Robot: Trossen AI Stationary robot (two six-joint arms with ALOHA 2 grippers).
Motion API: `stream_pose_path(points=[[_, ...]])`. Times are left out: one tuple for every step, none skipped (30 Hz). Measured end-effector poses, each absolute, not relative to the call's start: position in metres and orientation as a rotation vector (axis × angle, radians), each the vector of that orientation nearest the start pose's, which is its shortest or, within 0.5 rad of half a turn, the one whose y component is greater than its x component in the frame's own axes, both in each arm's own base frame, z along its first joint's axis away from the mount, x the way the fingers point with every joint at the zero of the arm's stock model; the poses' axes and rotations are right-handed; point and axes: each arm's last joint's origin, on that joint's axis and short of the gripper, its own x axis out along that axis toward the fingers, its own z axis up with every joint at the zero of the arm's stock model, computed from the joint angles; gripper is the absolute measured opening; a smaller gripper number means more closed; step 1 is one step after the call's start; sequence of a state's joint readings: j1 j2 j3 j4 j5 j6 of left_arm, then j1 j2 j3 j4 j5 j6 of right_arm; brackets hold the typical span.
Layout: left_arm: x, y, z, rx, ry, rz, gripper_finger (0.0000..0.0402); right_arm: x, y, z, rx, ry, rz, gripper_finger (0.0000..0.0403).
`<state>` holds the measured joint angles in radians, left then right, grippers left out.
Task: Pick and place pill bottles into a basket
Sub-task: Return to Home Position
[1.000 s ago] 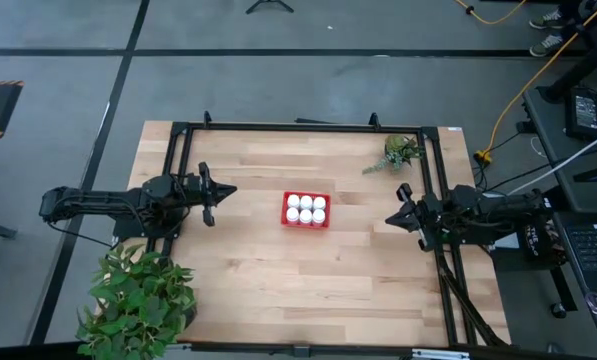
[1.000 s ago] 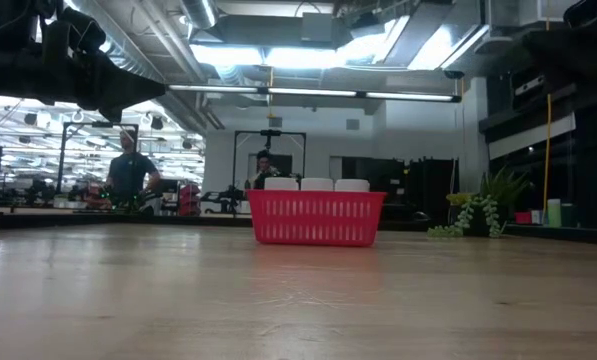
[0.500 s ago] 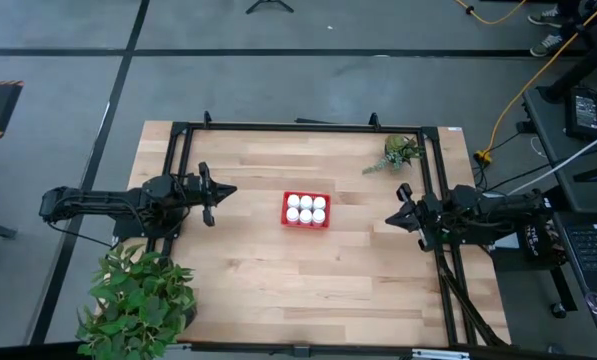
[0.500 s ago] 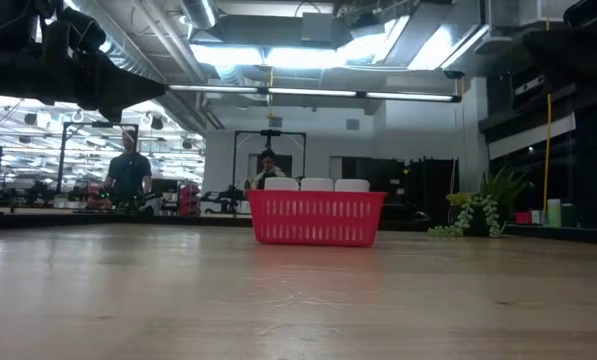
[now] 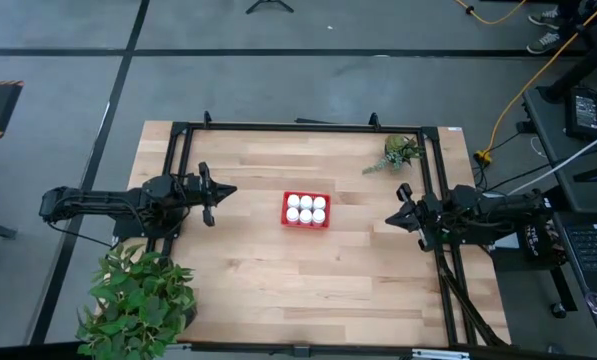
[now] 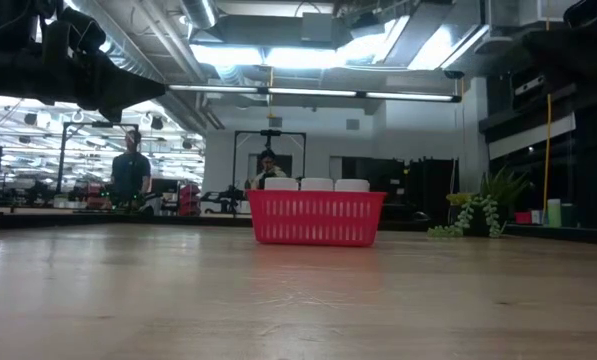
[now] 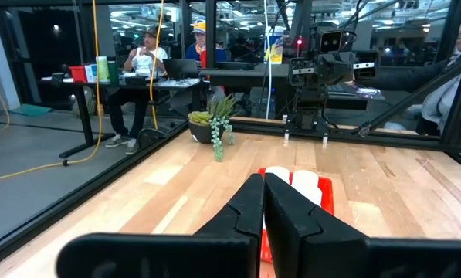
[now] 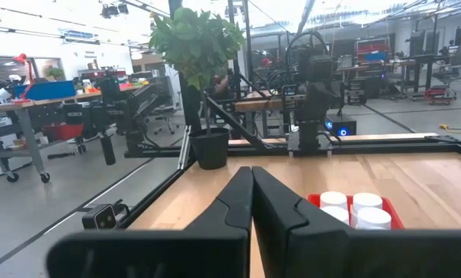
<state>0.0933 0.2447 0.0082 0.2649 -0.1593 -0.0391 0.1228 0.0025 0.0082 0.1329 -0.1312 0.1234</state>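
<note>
The red basket (image 5: 306, 210) stands at the middle of the table, resting on its base. Several white pill bottles (image 5: 306, 208) stand upright inside it; their caps rise above its rim in the low view (image 6: 316, 185). The basket also shows in the low view (image 6: 316, 218), the left wrist view (image 7: 328, 194) and the right wrist view (image 8: 391, 214). My left gripper (image 5: 222, 191) is shut and empty over the table's left side. My right gripper (image 5: 389, 219) is shut and empty over the table's right side. Both point toward the basket, well apart from it.
A small potted plant (image 5: 398, 153) stands at the far right corner. A large leafy plant (image 5: 138, 300) stands at the near left corner. A black frame (image 5: 298, 127) runs along the table's far, left and right edges. People show in the room beyond (image 6: 130, 175).
</note>
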Motion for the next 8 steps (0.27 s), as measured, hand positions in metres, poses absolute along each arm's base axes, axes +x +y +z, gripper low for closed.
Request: stream_pose_path(points=[[0.1115, 0.015, 0.1711, -0.04, -0.034, 0.252, 0.0008, 0.095, 0.0155, 0.1789, 0.122, -0.123, 0.262, 0.0012], [0.1115, 0.015, 0.1712, -0.04, -0.034, 0.252, 0.0008, 0.095, 0.0155, 0.1789, 0.122, -0.123, 0.262, 0.0012], [0.1115, 0.015, 0.1711, -0.04, -0.034, 0.252, 0.0009, 0.095, 0.0155, 0.1789, 0.122, -0.123, 0.262, 0.0012], [0.1115, 0.0151, 0.1712, -0.04, -0.034, 0.252, 0.001, 0.095, 0.0155, 0.1789, 0.122, -0.123, 0.262, 0.0012], [0.1115, 0.0151, 0.1711, -0.04, -0.034, 0.252, 0.001, 0.095, 0.0155, 0.1789, 0.122, -0.123, 0.262, 0.0012], [0.1115, 0.015, 0.1712, -0.04, -0.034, 0.252, 0.0011, 0.095, 0.0155, 0.1789, 0.122, -0.123, 0.262, 0.0012], [0.1115, 0.015, 0.1711, -0.04, -0.033, 0.252, 0.0011, 0.095, 0.0155, 0.1789, 0.122, -0.123, 0.262, 0.0012], [0.1115, 0.015, 0.1712, -0.04, -0.034, 0.252, 0.0012, 0.095, 0.0155, 0.1789, 0.122, -0.123, 0.262, 0.0012]])
